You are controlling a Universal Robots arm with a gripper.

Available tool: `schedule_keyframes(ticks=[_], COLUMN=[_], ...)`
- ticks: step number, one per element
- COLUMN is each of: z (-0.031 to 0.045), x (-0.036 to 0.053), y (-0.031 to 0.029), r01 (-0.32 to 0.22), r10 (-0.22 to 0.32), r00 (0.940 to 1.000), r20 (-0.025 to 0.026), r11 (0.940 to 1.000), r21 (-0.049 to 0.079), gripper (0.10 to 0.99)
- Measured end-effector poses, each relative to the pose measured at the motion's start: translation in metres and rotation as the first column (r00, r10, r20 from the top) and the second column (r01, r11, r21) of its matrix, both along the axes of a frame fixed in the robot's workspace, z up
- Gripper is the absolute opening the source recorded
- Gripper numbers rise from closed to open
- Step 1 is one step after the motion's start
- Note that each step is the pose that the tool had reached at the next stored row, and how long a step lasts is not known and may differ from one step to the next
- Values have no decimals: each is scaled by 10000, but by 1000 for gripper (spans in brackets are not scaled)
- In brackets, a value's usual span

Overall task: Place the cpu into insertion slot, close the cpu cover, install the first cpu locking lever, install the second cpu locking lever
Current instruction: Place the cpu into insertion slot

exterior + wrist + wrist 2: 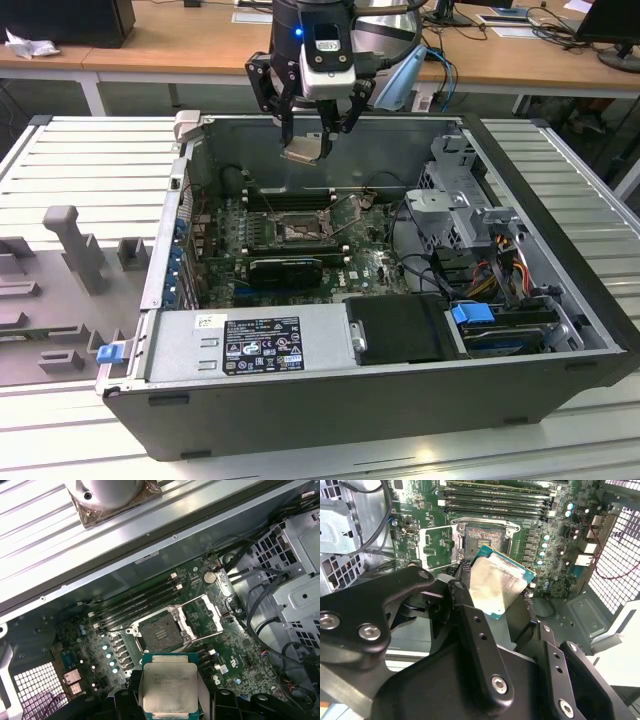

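The cpu (170, 687): thin square, pale silvery face, green edge; pinched in the gripper (305, 150), aloft over the case's far side. The insertion slot (161, 632): bare, dark centre, silver rim. The cpu cover (202, 615): swung open, at the slot's edge on the exterior view's right.

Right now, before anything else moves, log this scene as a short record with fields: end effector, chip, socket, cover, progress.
end effector: shut on the cpu, hanging over the open computer case
cpu: held above the motherboard, metal face showing in the first wrist view, not seated
insertion slot: empty, dark centre exposed
cpu cover: swung open, lying beside the insertion slot
progress: cpu not yet in the slot, cover not yet closed
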State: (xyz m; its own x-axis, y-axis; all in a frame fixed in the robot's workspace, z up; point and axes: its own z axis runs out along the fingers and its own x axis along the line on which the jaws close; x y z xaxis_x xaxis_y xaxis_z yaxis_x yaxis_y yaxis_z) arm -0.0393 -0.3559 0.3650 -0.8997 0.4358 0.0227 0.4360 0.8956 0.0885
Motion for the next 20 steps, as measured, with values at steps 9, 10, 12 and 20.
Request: schedule_keyframes(ticks=[9,10,12,20], z=[0,0,0,0], x=[0,0,0,0], y=[0,0,0,0], r01=[247,261,298,616], r10=[-247,-261,-298,-616], r00=[9997,9997,9996,9981], r20=[0,0,0,-1], r11=[9997,9997,9996,9981], r21=[-1,-1,0,-1], gripper=[529,529,529,529])
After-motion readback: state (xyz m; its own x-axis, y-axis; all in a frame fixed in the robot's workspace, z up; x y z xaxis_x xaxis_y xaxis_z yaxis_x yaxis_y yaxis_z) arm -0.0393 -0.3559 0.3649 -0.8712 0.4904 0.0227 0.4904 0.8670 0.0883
